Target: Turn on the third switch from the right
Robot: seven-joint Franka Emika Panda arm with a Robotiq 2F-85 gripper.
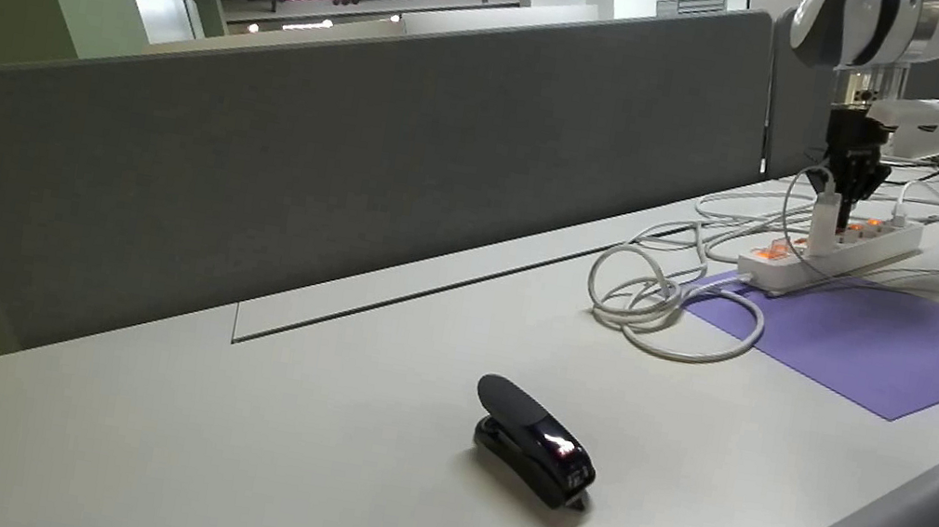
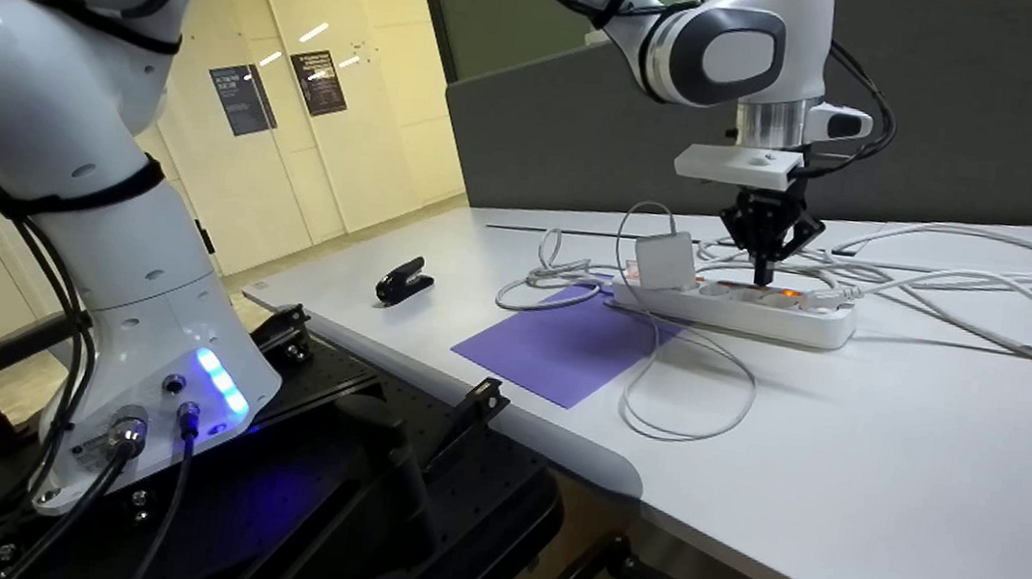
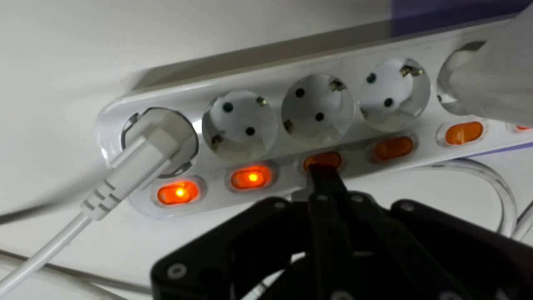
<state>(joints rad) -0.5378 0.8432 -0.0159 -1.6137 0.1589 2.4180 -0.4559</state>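
Note:
A white power strip [image 1: 872, 252] lies on the table in both exterior views [image 2: 732, 316] and fills the wrist view [image 3: 287, 177]. In the wrist view it has a row of orange rocker switches. The two at the left end, the end switch [image 3: 178, 192] and its neighbour [image 3: 251, 177], glow. The third switch [image 3: 322, 159] from that end is dark, as are the fourth switch [image 3: 393, 148] and fifth switch [image 3: 464, 133]. My gripper [image 3: 322, 170] is shut and empty, pointing down [image 2: 763, 279]. Its tips cover the third switch's lower part; I cannot tell whether they press it.
A white plug [image 3: 154, 146] sits in the end socket, and a white adapter [image 2: 665, 260] stands on the strip's far end. Looped cables [image 1: 660, 308] lie around the strip. A purple sheet [image 1: 889, 354], a black stapler [image 1: 535, 444] and a grey partition [image 1: 372, 163] are nearby.

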